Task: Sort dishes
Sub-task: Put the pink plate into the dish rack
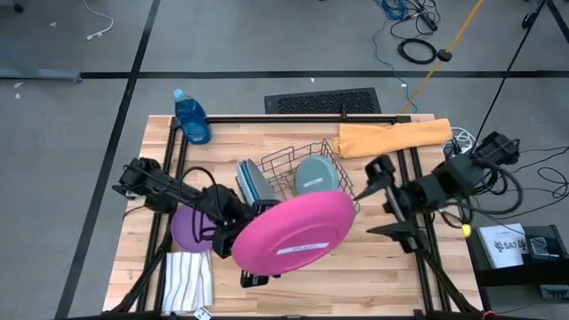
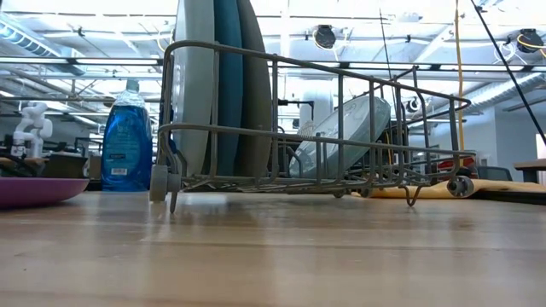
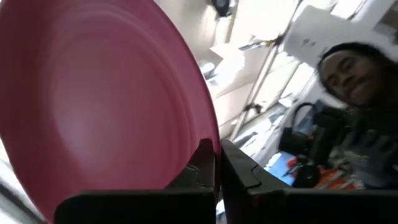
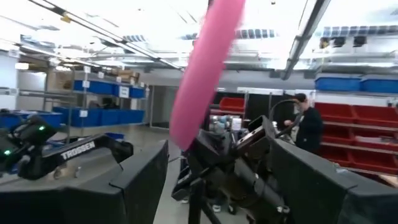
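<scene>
My left gripper (image 1: 244,258) is shut on a magenta plate (image 1: 293,233), held up over the table's near middle, in front of the wire rack (image 1: 311,169). The plate also shows edge-on in the right wrist view (image 4: 205,74). A purple plate (image 1: 187,227) lies flat on the table to the left. In the rack, grey, light blue and dark blue plates (image 2: 217,85) stand on edge, and a pale teal plate (image 2: 345,128) leans on the wires. My right gripper (image 1: 389,200) is open and empty, right of the rack. My left gripper pinches the magenta plate's rim (image 3: 210,134) between its two fingers (image 3: 200,167), one on each face. It comes at the plate from the table's left. The plate is lifted clear of the table and tilted steeply, standing up from the fingers.
A blue soap bottle (image 1: 191,116) stands at the far left corner. An orange cloth (image 1: 391,136) lies at the far right. A striped white cloth (image 1: 188,280) lies at the near left. A person (image 4: 308,124) stands in the room beyond the table.
</scene>
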